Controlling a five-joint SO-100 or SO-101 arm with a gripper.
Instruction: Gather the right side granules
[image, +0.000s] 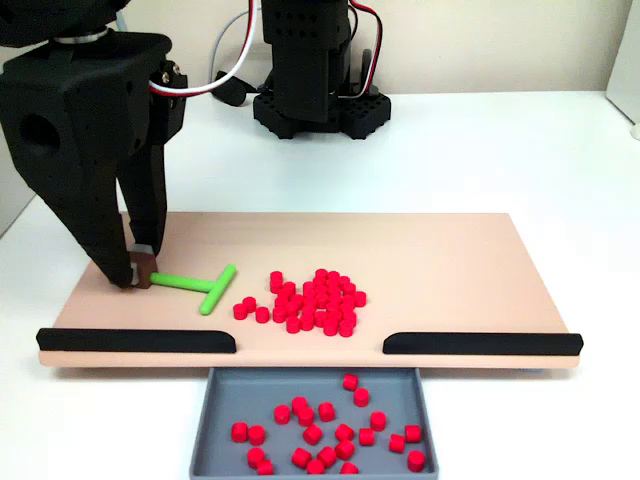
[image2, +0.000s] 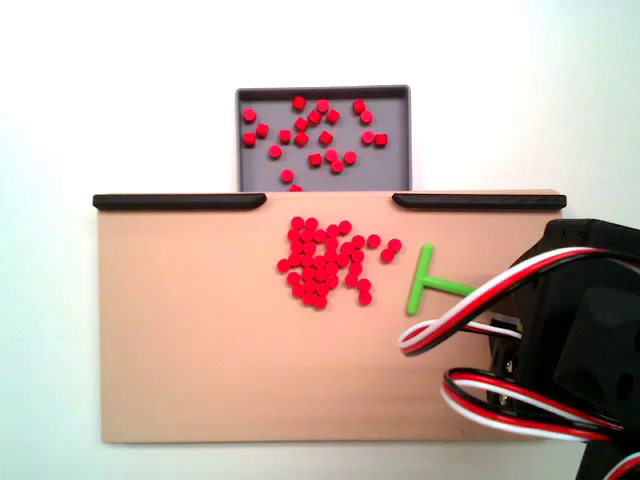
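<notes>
The granules (image: 310, 300) lie as a loose red pile on the middle of the tan board (image: 450, 260), just behind the gap between two black rails. From above, the same granules (image2: 325, 260) sit a little left of a green T-shaped pusher (image2: 425, 280). My gripper (image: 135, 272) stands at the board's left end in the front fixed view, fingers down and shut on the end of the pusher's (image: 215, 290) stem. The pusher's crossbar rests about a finger's width from the nearest granule. In the top fixed view the arm body (image2: 580, 340) and its wires hide the fingertips.
A grey tray (image: 205, 420) in front of the gap holds several more red pellets; its rim (image2: 242, 130) also appears from above. Black rails (image: 140, 340) (image: 480, 343) line the board's front edge on both sides. The arm's base (image: 310, 100) stands behind the board.
</notes>
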